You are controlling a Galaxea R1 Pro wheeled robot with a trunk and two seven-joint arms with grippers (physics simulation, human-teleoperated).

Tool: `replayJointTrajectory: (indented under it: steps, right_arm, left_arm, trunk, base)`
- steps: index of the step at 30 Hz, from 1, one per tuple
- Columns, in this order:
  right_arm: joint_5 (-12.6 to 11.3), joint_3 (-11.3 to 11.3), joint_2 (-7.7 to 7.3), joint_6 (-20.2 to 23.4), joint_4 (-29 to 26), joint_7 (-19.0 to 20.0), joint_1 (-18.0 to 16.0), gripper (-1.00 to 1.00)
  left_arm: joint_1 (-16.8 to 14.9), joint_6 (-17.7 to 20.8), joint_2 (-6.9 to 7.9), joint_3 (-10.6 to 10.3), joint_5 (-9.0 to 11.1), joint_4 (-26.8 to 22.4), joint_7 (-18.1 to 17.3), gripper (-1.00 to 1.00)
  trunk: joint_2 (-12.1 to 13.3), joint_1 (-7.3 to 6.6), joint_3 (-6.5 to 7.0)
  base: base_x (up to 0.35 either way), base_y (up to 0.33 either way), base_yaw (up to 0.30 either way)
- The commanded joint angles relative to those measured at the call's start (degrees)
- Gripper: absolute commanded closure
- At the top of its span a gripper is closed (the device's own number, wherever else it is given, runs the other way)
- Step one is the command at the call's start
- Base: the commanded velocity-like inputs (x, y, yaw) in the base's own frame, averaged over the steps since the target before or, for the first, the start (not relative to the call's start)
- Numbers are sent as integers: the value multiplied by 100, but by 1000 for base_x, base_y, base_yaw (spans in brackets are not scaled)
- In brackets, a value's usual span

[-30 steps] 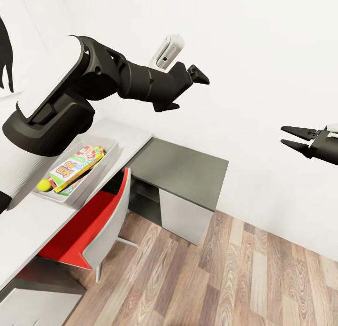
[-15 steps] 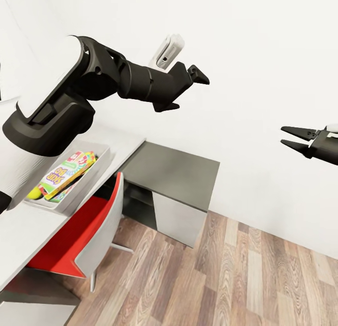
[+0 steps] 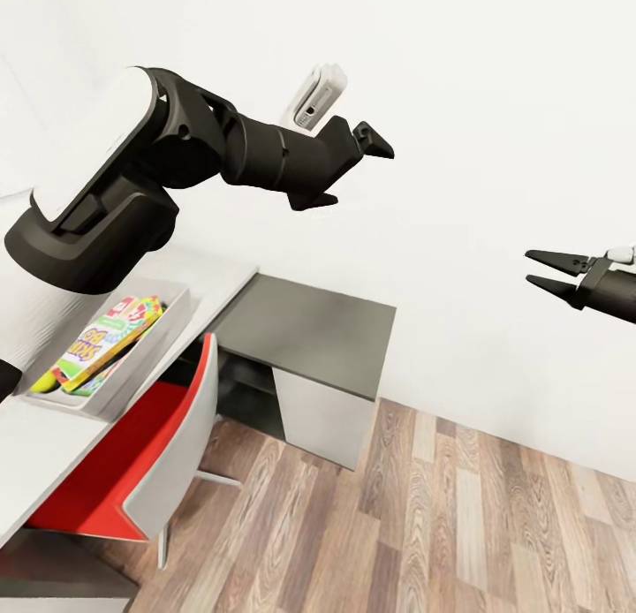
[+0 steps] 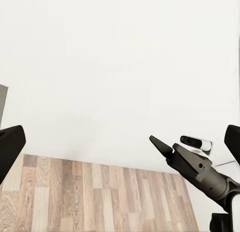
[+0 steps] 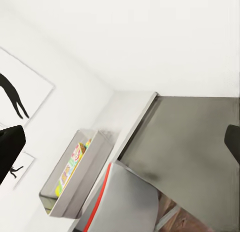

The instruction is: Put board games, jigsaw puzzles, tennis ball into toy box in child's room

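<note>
The grey toy box (image 3: 155,344) sits on the white table (image 3: 221,282) at the left of the head view. A colourful board game (image 3: 102,341) lies on top inside it, with the yellow tennis ball (image 3: 41,382) at its near end. My left gripper (image 3: 352,171) is raised high in front of the white wall, open and empty, well above and to the right of the box. At the right edge my right gripper (image 3: 541,273) is also open and empty, far from the table. The right wrist view looks down on the toy box (image 5: 82,184) and the board game (image 5: 73,164).
A dark grey cabinet top (image 3: 314,326) adjoins the table's right end. A red and grey chair (image 3: 155,450) is tucked under the table. Wooden floor (image 3: 459,525) spreads to the right below the bare wall. My right gripper (image 4: 167,149) is in the left wrist view.
The whole head view has shifted: table, toy box and chair slide to the left and down in the picture, so the camera is turning right. My right gripper sits slightly lower.
</note>
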Motion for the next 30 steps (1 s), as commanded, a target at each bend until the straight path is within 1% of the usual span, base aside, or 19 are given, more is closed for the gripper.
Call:
replayJointTrajectory:
  steps: [1,6,8,9,11,12,15,17,18,21,24,27,30]
  right_arm:
    - [58,-3,0,21,12,55,30,-100]
    - [58,-3,0,19,25,55,134,-100]
    - [54,-3,0,18,26,55,206,-100]
    - [54,-3,0,18,26,55,206,-100]
    - [54,-3,0,18,17,57,279,-100]
    - [54,-3,0,18,17,57,279,-100]
    - [51,-3,0,21,-15,63,369,-100]
    - [52,-3,0,23,-40,67,409,-100]
    - [52,-3,0,23,-40,67,409,-100]
    - [52,-3,0,24,-62,69,444,-100]
    - [55,-3,0,25,-74,66,463,-100]
    - [54,-3,0,26,-79,65,472,-100]
    - [56,0,0,26,-87,67,477,-100]
  left_arm:
    - [-9,13,3,-5,21,-2,23,-100]
    - [-9,13,3,-39,23,-2,23,-100]
    - [-9,11,3,-120,23,-2,25,-100]
    - [-9,11,3,-120,23,-2,25,-100]
    - [-9,9,5,-260,24,-2,27,-100]
    - [-9,9,5,-260,24,-2,27,-100]
    - [-9,5,9,-504,24,-2,29,-100]
    - [-9,1,10,-620,24,-2,33,-100]
    - [-9,1,10,-620,24,-2,33,-100]
    - [-9,-2,11,-721,25,-2,39,-100]
    - [-9,-3,15,-773,25,-2,49,-100]
    - [-9,-4,47,-799,25,-7,59,-100]
    - [-9,-4,135,-816,25,-23,67,-100]
  trunk:
    - [-11,4,-1]
    - [-11,4,45]
    - [-11,4,64]
    - [-11,4,73]
    - [-11,4,91]
    - [-11,4,101]
    - [-11,4,128]
    - [-11,4,147]
    - [-11,4,156]
    - [-11,4,184]
    - [-11,4,212]
    - [-11,4,240]
    - [-11,4,268]
  base:
    - [0,0,-131]
    - [0,0,-123]
    - [0,0,-112]
    - [0,0,-110]
    - [0,0,-102]
    - [0,0,-100]
    - [0,0,-93]
    - [0,0,-88]
    - [0,0,-87]
    - [0,0,-84]
    - [0,0,-76]
    - [0,0,-65]
    - [0,0,-44]
